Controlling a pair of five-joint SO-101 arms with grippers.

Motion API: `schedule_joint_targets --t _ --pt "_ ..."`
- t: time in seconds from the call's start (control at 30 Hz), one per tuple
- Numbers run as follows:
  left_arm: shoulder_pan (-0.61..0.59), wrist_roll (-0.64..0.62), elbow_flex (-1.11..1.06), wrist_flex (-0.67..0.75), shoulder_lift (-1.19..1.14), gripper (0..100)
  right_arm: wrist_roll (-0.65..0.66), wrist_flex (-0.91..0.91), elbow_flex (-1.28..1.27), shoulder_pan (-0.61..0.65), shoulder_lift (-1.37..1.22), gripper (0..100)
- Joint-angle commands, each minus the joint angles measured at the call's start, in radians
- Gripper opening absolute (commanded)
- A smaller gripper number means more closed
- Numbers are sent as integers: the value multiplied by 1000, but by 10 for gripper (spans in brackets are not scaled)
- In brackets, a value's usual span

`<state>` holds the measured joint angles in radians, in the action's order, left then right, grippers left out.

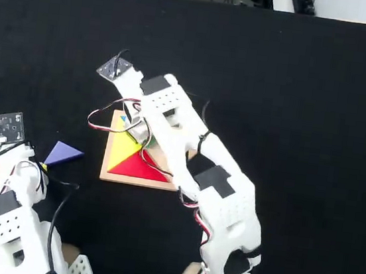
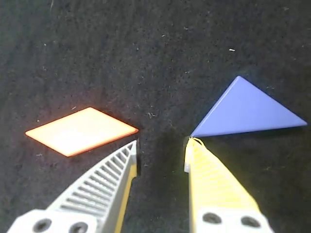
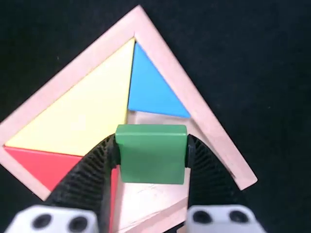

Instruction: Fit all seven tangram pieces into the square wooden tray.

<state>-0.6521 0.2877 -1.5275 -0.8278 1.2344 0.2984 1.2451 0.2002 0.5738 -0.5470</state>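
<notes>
Right claw [image 3: 151, 141] clenched on green square [image 3: 151, 162], over bare patch of tray [image 3: 190, 97] floor. Square just beside blue triangle [image 3: 150, 90], its edge parallel to triangle's facing edge. Yellow triangle [image 3: 82, 116] and red triangle [image 3: 43, 165] lie in tray on the square's other side. Seated or hovering: cannot tell. Judgement: straight drop, no twist needed.

Left claw [image 2: 162, 143] released, over bench outside tray, between orange parallelogram [image 2: 80, 130] and violet triangle [image 2: 245, 111]. Violet triangle nearer tray.
</notes>
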Motion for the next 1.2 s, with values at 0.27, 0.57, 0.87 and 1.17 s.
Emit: schedule_joint_targets --t 0.27,0.57,0.87,1.17 --pt "13 -6 4 6 11 166 -46 15 65 35 8 243" --pt "13 -6 4 6 11 166 -46 38 81 -11 42 223" --pt "13 -6 4 6 11 166 9 43 -25 -112 128 16" --pt "13 -6 4 6 11 166 26 -54 -73 -150 110 15"
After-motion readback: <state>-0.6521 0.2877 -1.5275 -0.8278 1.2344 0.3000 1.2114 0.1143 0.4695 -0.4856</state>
